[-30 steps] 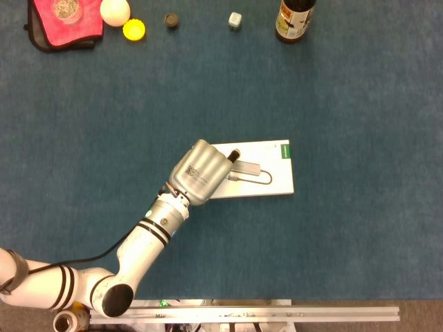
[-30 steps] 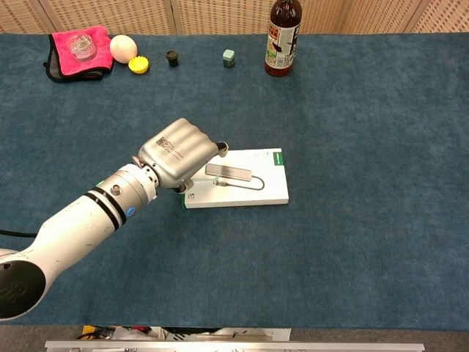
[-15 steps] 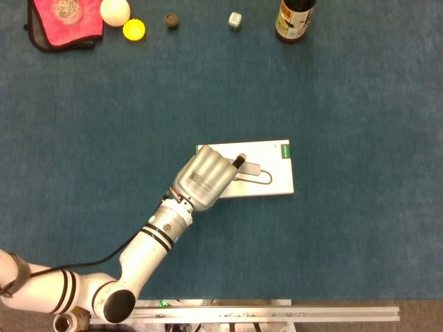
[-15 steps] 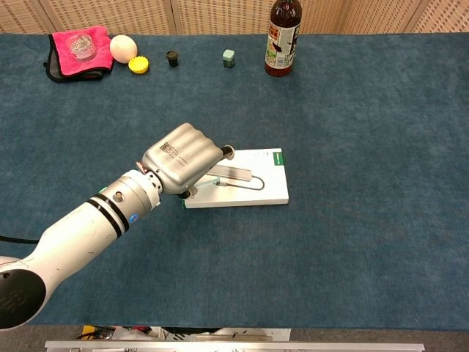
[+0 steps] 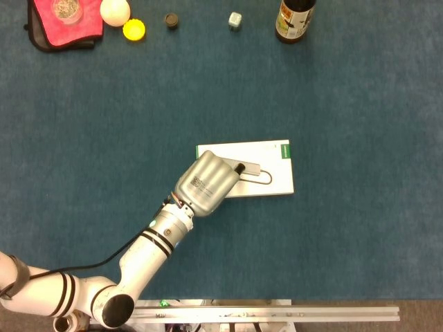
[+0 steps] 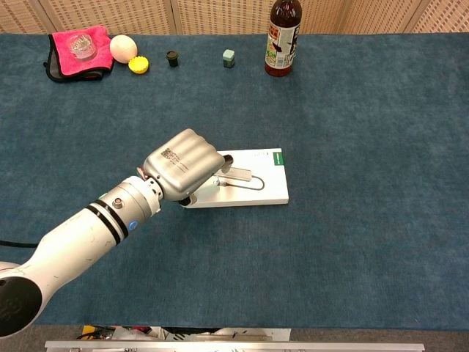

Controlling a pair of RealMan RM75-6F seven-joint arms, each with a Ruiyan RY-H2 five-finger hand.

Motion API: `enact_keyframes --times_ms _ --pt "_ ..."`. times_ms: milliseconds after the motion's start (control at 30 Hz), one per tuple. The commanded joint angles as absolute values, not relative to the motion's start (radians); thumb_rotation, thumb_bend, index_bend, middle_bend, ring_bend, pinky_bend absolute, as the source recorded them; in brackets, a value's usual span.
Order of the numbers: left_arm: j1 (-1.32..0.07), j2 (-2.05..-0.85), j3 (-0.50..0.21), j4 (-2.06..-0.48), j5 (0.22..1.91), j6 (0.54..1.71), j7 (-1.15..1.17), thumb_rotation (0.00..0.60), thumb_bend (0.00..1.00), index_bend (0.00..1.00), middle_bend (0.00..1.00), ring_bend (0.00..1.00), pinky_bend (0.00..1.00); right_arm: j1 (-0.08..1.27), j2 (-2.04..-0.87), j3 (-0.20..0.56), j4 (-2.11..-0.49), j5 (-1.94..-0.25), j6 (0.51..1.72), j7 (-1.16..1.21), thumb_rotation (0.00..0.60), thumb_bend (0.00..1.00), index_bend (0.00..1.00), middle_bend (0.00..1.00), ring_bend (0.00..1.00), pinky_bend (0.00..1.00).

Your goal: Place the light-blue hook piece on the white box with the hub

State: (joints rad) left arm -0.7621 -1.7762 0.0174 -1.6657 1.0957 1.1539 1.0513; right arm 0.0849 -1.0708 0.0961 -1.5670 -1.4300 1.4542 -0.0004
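Table (image 5: pixel 360 104), covered in dark blue cloth; carries every item below.

Left arm (image 6: pixel 80 238), white with black bands, reaching in from the near left corner.

White box (image 5: pixel 273 155), flat, lying just ahead of the fingers and partly beneath them. Green strip with small white writing along its far right edge; the writing is too small to read. A grey hub (image 6: pixel 236 174) with a looped cable lies on its top, its left end hidden under the hand.

Left hand (image 5: pixel 206 182), silver, knuckles up over the box's left end. A small printed label sits on its back, not legible. Fingers curled together and downward; whether they pinch anything cannot be told, since the palm side is hidden. A dark index fingertip (image 5: pixel 239 167) shows at the hub's left end.

Light-blue hook piece: not visible in either view; its place cannot be told.

Brown bottle (image 6: pixel 283 37), upright, far beyond the fingers at the back edge; red-and-white label, text unreadable.

Pink cloth (image 6: pixel 73 48), far back left, with a clear glass piece on it.

White ball (image 6: pixel 123 48), beside the cloth.

Yellow cap (image 6: pixel 138 66), touching the ball.

Black cap (image 6: pixel 172 57).

Pale green cube (image 6: pixel 229 58).
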Motion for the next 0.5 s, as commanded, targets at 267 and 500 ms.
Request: enact_keyframes --times_ms 267,500 --pt "-0.755 -1.775 0.015 -1.677 1.099 1.143 1.036 0.443 0.08 0.29 0.79 0.84 0.84 0.082 -1.070 0.097 -1.567 -1.428 1.457 -0.001 0.600 0.14 0.16 0.29 0.25 0.33" --pt "-0.748 -1.758 -0.001 -1.701 1.110 1.148 0.995 0.364 0.06 0.25 0.79 0.84 0.84 0.087 -1.067 0.096 -1.571 -1.438 1.454 -0.002 0.600 0.14 0.16 0.29 0.25 0.33"
